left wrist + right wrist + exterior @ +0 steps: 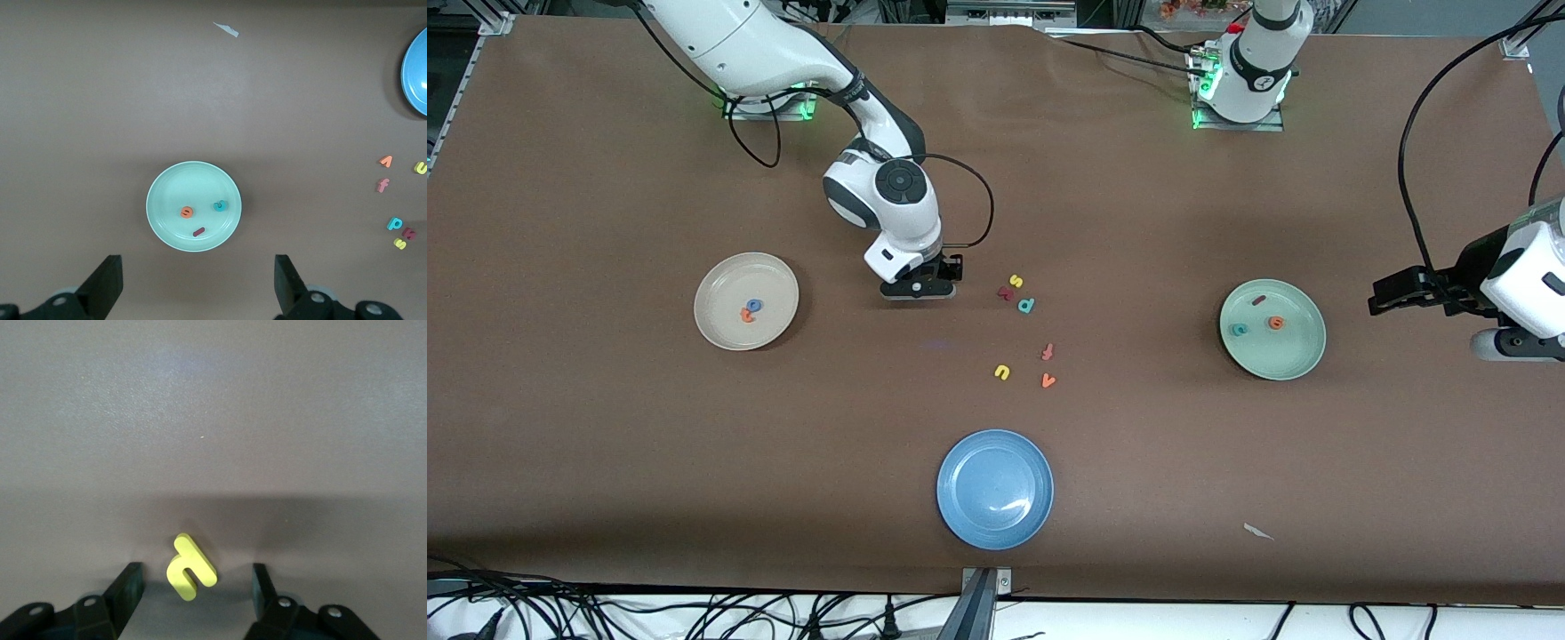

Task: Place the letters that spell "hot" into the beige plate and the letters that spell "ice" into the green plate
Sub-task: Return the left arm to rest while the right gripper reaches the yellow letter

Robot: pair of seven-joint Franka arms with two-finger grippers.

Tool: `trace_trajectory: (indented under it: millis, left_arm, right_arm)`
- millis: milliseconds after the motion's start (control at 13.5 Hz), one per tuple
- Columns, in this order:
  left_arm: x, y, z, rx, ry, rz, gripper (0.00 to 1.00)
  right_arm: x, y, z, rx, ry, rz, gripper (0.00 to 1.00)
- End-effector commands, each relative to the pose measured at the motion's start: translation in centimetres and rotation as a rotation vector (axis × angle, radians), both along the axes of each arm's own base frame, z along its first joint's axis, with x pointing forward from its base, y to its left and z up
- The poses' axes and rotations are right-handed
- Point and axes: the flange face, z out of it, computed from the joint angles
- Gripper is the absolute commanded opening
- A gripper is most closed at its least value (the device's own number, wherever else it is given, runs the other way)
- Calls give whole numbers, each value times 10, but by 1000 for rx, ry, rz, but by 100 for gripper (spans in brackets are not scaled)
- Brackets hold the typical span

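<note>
Yellow "h" [191, 566] flat on bench [213, 420], between parted fingers of right gripper [193, 590], untouched; left gripper [199, 283] wide above bare bench beside green plate [160, 200].

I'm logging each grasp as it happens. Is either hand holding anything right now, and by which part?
Nothing is held. The right hand is low over the table, fingers either side of the yellow "h" but not touching. The left hand waits open.

A wide table [605, 462] covered in matte brown sheeting fills nearly the whole scene under soft, even overhead light. Along its near edge runs a white strip [694, 613] strewn with black cables [507, 604]. A small metal bracket [987, 580] clamps that edge at mid-length. A white paper scrap [1258, 532] lies on the brown surface.
</note>
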Motion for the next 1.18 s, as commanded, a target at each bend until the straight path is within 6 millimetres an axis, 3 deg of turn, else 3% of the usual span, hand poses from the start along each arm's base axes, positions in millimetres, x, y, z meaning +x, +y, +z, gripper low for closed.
trace_trajectory:
  millis: [0, 295, 443, 738, 812, 1108]
  left_arm:
    - [-5, 0, 4, -13, -13, -20, 100]
    - [-5, 0, 2, -12, -10, -20, 100]
    - [-5, 0, 3, -12, -11, -20, 100]
    - [-5, 0, -1, -12, -3, -20, 100]
    - [-5, 0, 0, -12, -5, -20, 100]
    - [-6, 0, -1, -10, 1, -20, 100]
  right_arm:
    - [0, 3, -6, -4, -15, -6, 64]
    - [2, -1, -6, -9, -20, -9, 34]
    - [3, -1, -5, -11, -24, -5, 24]
    - [5, -6, 2, -19, -32, 4, 15]
    - [12, -15, 14, -22, -49, 18, 15]
    - [43, -95, 54, -134, -30, 127, 15]
